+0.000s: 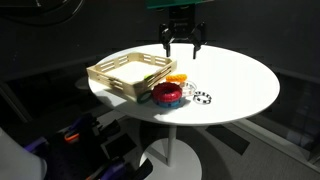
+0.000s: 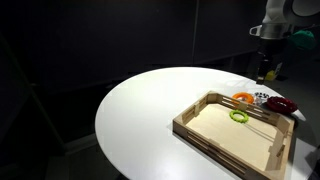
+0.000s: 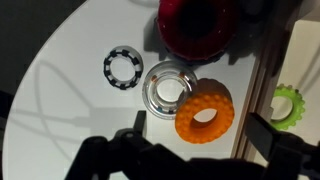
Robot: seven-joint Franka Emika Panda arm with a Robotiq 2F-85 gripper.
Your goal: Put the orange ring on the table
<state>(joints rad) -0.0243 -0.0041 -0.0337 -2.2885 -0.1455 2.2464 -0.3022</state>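
Note:
The orange ring (image 3: 222, 100) lies on the white round table (image 3: 70, 110), beside the wooden tray's rail and touching a clear ring. It also shows in both exterior views (image 1: 177, 79) (image 2: 243, 98). My gripper (image 3: 198, 132) is open and empty. It hangs above the orange ring with one finger on each side of it. In both exterior views (image 1: 183, 47) (image 2: 267, 72) the gripper is well above the table (image 1: 240, 85) (image 2: 140, 110).
A slatted wooden tray (image 1: 118, 75) (image 2: 225, 135) (image 3: 262, 70) holds a thin green ring (image 2: 238, 116) (image 3: 290, 108). On the table by the orange ring lie a red ring (image 1: 167, 95) (image 3: 195, 25), a clear ring (image 3: 150, 88) and a black beaded ring (image 1: 203, 97) (image 3: 108, 68).

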